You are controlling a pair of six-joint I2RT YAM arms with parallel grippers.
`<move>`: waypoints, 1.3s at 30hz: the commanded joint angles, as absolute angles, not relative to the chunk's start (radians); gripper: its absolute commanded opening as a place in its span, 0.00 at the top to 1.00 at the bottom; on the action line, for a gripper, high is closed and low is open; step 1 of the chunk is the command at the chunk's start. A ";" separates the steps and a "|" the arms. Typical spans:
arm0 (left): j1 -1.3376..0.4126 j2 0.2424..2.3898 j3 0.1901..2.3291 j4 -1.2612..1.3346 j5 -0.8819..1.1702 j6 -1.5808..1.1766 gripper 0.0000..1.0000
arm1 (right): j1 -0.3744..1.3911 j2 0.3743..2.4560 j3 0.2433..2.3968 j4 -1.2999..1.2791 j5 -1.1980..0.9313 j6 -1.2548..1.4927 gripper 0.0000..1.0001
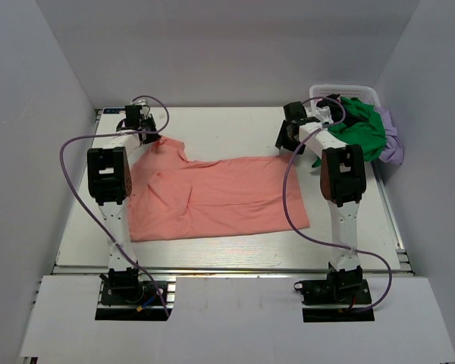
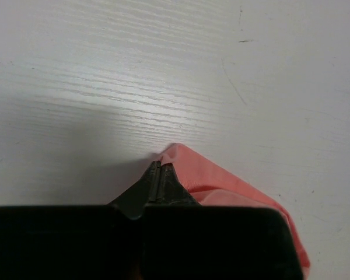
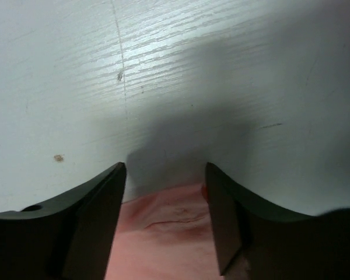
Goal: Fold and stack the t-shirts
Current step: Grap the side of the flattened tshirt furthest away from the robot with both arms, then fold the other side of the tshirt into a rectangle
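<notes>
At the far left of the table the left gripper is down near the surface, and its wrist view shows the left gripper clenched, the two fingers pressed together with only a thin seam between them, nipping the far left corner of the pink shirt. The cloth runs off to the right and back under the gripper body, with bare white tabletop ahead of it. From above, the pink shirt lies spread across the middle of the table between the two arms, mostly flat, with a fold line through its left half and its far left part drawn up in a point toward the left gripper. Its far right corner reaches the right gripper, which is also low over the table. In the right wrist view the right gripper is released, fingers well apart, and the edge of the pink shirt lies on the table between them, touching neither as far as can be seen. Beyond it, in the far right corner, stands a white basket, with a green shirt spilling over its near rim and a lilac shirt hanging just to the right of the green one.
</notes>
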State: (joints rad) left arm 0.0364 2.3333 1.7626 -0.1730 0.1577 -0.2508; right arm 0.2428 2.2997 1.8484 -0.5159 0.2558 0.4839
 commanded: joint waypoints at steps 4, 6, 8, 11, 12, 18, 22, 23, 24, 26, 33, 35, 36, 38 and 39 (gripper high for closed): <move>0.038 2.197 1.726 -0.109 0.227 -0.244 1.00 | 0.238 2.299 1.812 -0.489 0.279 0.502 0.53; 0.038 2.166 1.706 -0.097 0.236 -0.244 1.00 | 0.239 2.299 1.810 -0.486 0.293 0.492 0.76; 0.038 2.143 1.694 -0.097 0.265 -0.244 1.00 | 0.239 2.290 1.810 -0.480 0.295 0.483 0.98; 0.038 2.076 1.635 -0.071 0.276 -0.244 1.00 | 0.238 2.249 1.786 -0.460 0.314 0.460 1.00; 0.038 2.054 1.596 -0.057 0.287 -0.244 1.00 | 0.239 2.229 1.761 -0.453 0.318 0.453 1.00; 0.038 1.846 1.395 -0.057 0.287 -0.244 1.00 | 0.241 2.091 1.639 -0.373 0.345 0.422 1.00; 0.028 1.676 1.224 -0.057 0.252 -0.244 1.00 | 0.244 1.985 1.516 -0.324 0.330 0.414 1.00; 0.028 1.639 1.157 -0.057 0.252 -0.244 1.00 | 0.241 1.974 1.481 -0.305 0.333 0.413 1.00; 0.028 1.603 1.123 -0.057 0.241 -0.262 1.00 | 0.241 1.948 1.467 -0.296 0.334 0.410 1.00; 0.028 1.504 1.028 -0.057 0.232 -0.271 1.00 | 0.241 1.913 1.419 -0.256 0.314 0.385 1.00; 0.028 1.284 0.835 -0.086 0.209 -0.291 1.00 | 0.238 1.855 1.350 -0.189 0.262 0.383 1.00; 0.028 1.244 0.810 -0.057 0.209 -0.291 1.00 | 0.239 1.897 1.399 -0.186 0.255 0.376 0.90; 0.028 1.244 0.799 -0.048 0.209 -0.291 1.00 | 0.241 1.919 1.457 -0.213 0.253 0.365 0.81; 0.028 1.244 0.813 -0.048 0.218 -0.291 1.00 | 0.241 2.011 1.568 -0.274 0.253 0.374 0.58; 0.028 1.256 0.822 -0.048 0.218 -0.291 1.00 | 0.238 2.031 1.591 -0.290 0.256 0.386 0.55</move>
State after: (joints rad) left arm 0.0307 1.2720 0.8089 -0.0738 0.2192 -0.2863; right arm 0.2398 1.9724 1.4757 -0.2821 0.2626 0.3851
